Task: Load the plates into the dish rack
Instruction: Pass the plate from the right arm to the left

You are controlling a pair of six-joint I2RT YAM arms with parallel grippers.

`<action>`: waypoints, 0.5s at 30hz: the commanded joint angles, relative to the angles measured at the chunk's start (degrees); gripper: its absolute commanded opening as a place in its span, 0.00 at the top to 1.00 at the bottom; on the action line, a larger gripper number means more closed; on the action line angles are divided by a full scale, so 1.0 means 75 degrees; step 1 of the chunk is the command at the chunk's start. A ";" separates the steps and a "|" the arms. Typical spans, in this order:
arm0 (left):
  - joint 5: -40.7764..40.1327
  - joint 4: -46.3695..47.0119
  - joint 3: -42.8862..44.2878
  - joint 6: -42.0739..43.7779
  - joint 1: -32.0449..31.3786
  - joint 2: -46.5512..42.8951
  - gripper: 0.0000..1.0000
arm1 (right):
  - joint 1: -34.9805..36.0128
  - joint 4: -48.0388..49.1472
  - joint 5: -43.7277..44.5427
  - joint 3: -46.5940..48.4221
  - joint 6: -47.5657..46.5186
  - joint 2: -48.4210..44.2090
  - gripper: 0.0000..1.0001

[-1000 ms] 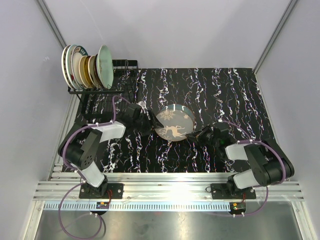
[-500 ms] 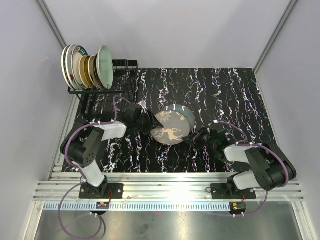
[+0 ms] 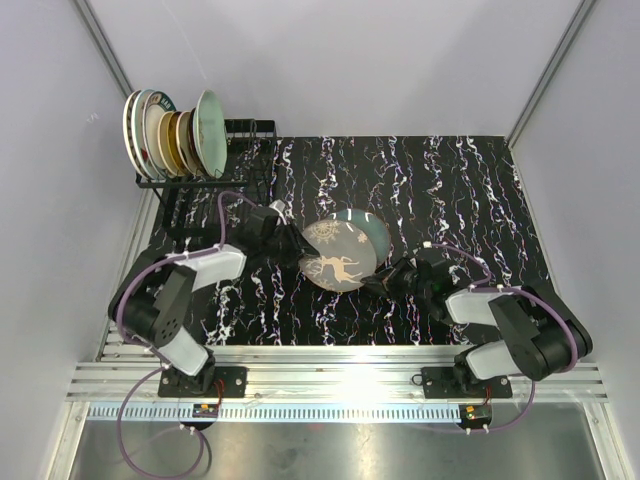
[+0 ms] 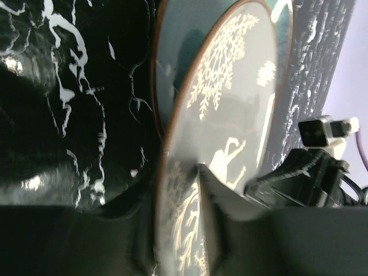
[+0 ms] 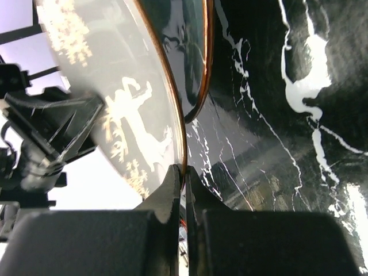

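A brown-rimmed deer plate [image 3: 340, 256] is held tilted above the black marbled table, over a teal plate [image 3: 368, 228] lying flat. My left gripper [image 3: 301, 250] straddles the deer plate's left rim; in the left wrist view the gripper [image 4: 172, 183] has a finger on each face of the deer plate [image 4: 230, 103]. My right gripper [image 3: 378, 281] is shut on its lower right rim, seen in the right wrist view where the gripper [image 5: 184, 171] pinches the deer plate [image 5: 115, 86]. The dish rack [image 3: 215, 178] stands at the back left with several plates [image 3: 170, 135] upright in it.
The rack's right-hand slots [image 3: 250, 140] hold nothing. Grey walls close in the left, back and right. A metal rail [image 3: 340, 375] runs along the table's near edge by the arm bases. The teal plate also shows in the left wrist view [image 4: 172, 63].
My left gripper is closing on the deer plate's left rim. My right gripper has carried the plate slightly left, and the plate now stands more tilted.
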 commanded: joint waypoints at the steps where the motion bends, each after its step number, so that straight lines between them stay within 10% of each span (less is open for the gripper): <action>1: 0.0245 0.0285 0.0079 -0.0060 -0.0106 -0.1021 0.74 | 0.0244 0.0270 -0.0314 0.0379 -0.0250 -0.0336 1.00; 7: 0.0162 -0.0069 0.0079 -0.0013 -0.0106 -0.1854 0.90 | 0.0373 -0.0070 -0.0220 0.0602 -0.0624 -0.0466 0.98; 15: -0.0177 -0.1076 0.0688 0.0852 -0.0106 -0.2487 1.00 | 0.0502 -0.0374 -0.0279 0.0918 -0.0940 -0.0735 0.64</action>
